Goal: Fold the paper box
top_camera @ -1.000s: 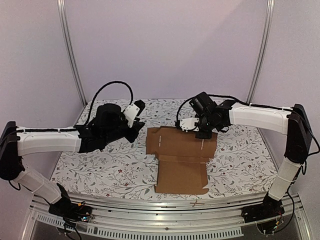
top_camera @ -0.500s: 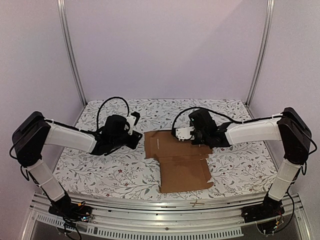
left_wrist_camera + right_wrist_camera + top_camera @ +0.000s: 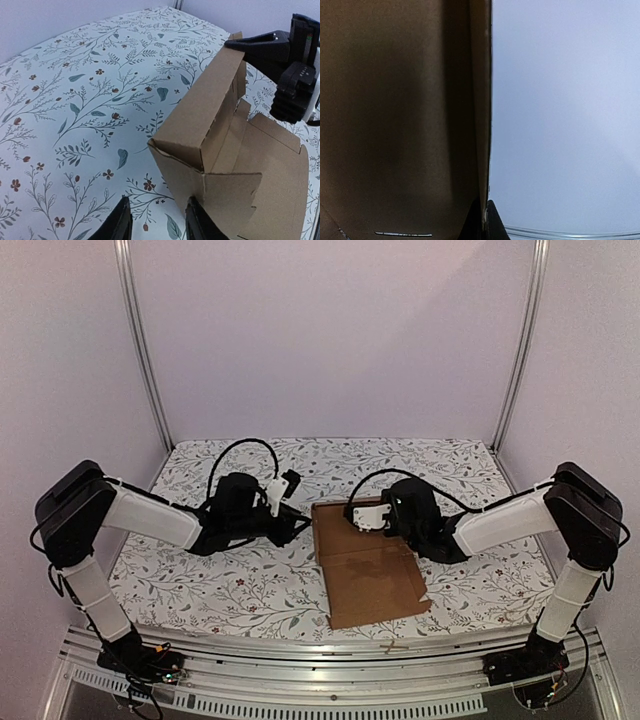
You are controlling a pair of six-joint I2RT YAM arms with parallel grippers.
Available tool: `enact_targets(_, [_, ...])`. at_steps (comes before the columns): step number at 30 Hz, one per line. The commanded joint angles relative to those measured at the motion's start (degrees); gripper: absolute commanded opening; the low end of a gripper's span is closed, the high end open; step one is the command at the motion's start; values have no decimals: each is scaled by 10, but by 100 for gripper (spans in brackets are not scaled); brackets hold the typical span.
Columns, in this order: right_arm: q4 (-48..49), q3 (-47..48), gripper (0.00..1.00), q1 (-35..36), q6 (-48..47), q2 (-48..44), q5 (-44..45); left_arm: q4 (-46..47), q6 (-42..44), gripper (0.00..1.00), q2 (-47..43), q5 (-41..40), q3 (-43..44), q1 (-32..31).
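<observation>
We find the plain brown cardboard paper box (image 3: 370,575) at frame centre, right gripper (image 3: 485,221) pinched shut on its upper flap (edge only), left gripper (image 3: 159,225) open beside the raised left-hand wall; we advise pressing that wall square.

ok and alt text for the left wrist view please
A partly folded brown paper box sits on a floral tablecloth with one long wall standing upright. The left gripper shows as two dark fingertips, apart, at the bottom edge, just short of the box's near corner. The black right gripper meets the wall's far end at the upper right.
</observation>
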Motion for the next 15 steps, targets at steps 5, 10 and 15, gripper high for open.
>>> enact_targets(5, [123, -59, 0, 16, -44, -3, 10, 15, 9, 41, 30, 64, 9, -24])
enact_targets(10, [142, -77, 0, 20, -55, -4, 13, 36, 12, 48, 35, 97, 3, -32])
enact_targets(15, [153, -83, 0, 21, -61, -7, 13, 59, 3, 52, 41, 101, 1, -36])
